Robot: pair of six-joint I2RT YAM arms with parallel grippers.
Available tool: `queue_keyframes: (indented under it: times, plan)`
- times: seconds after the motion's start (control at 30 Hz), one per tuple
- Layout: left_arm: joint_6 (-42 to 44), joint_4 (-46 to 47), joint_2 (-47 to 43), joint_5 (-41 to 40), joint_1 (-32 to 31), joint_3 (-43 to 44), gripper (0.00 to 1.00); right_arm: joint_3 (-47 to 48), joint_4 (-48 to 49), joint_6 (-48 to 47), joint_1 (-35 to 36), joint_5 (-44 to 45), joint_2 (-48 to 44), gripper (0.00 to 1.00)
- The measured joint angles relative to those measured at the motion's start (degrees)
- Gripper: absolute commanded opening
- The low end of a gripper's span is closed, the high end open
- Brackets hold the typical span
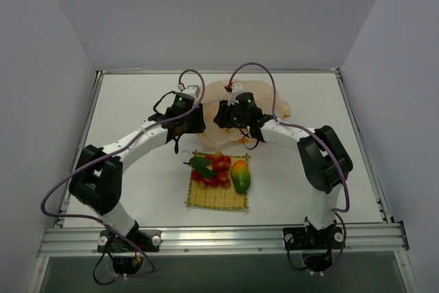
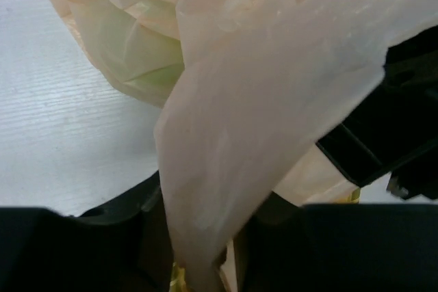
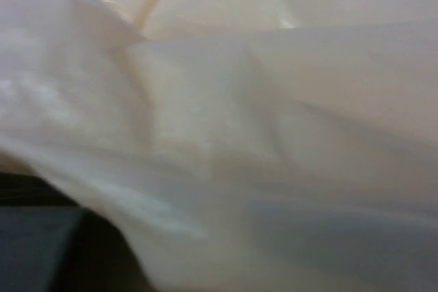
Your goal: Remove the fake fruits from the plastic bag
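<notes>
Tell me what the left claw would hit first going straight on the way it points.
The plastic bag: a fold of it runs between the fingers of the left claw, directly ahead. A greenish shape shows through the film farther on; depth there is unclear.

A white table (image 1: pixel 130 108) with a faint wood grain in its surface, walled in on the left, right and far sides; a metal rail runs along its near edge; a yellow woven mat (image 1: pixel 216 198) lies flat near the middle, toward the near side; a crumpled peach plastic bag (image 1: pixel 264 101) rests at the far middle, beyond the mat and apart from it.
</notes>
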Motion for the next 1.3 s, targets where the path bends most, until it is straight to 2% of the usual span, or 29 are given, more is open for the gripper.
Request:
queue_keyframes:
  times: [0.03, 0.13, 0.17, 0.43, 0.63, 0.8, 0.9, 0.93, 1.03, 1.07, 1.3]
  plan:
    - [0.0, 0.0, 0.7, 0.5, 0.0, 0.4, 0.45, -0.6, 1.7, 0.3, 0.0, -1.6, 0.0, 0.19]
    - [-0.3, 0.0, 2.8, 1.4, 0.0, 2.0, 0.59, -3.0, 6.4, 1.7, 0.5, -5.9, 0.0, 0.12]
    - [-0.4, 0.0, 3.6, 1.7, 0.0, 2.8, 0.61, -3.7, 7.4, 2.2, 0.7, -7.1, 0.0, 0.1]
    - [-2.0, 0.0, 6.8, 0.9, 0.0, 5.0, 0.72, -10.0, 13.8, 5.6, 0.9, -7.9, -0.8, 0.07]
    - [-3.2, 0.9, 11.1, -3.0, -1.0, 8.1, 0.76, -17.6, 12.6, 8.9, 2.0, -2.7, -9.3, 0.07]
    - [-4.2, 2.4, 13.9, -8.0, -1.9, 10.2, 0.76, -18.6, 12.3, 9.7, 4.2, 0.1, -15.3, 0.08]
    - [-4.4, 3.3, 15.1, -11.3, -2.0, 11.2, 0.69, -18.6, 11.8, 9.6, 5.6, 1.3, -16.7, 0.08]
    - [-4.4, 3.6, 15.4, -12.5, -2.0, 11.5, 0.53, -18.6, 11.4, 9.5, 5.9, 1.8, -16.8, 0.08]
    - [-4.0, 4.6, 16.0, -15.5, -2.0, 11.8, 0.26, -18.6, 10.0, 9.2, 5.7, 3.3, -16.9, 0.08]
    - [-3.7, 4.7, 16.2, -16.2, -2.0, 12.0, 0.03, -18.5, 9.4, 9.1, 5.4, 3.8, -16.9, 0.08]
    - [1.4, 7.5, 14.9, -16.6, -2.0, 9.2, 0.02, -14.8, 4.7, 6.9, 4.1, 10.2, -16.5, 0.15]
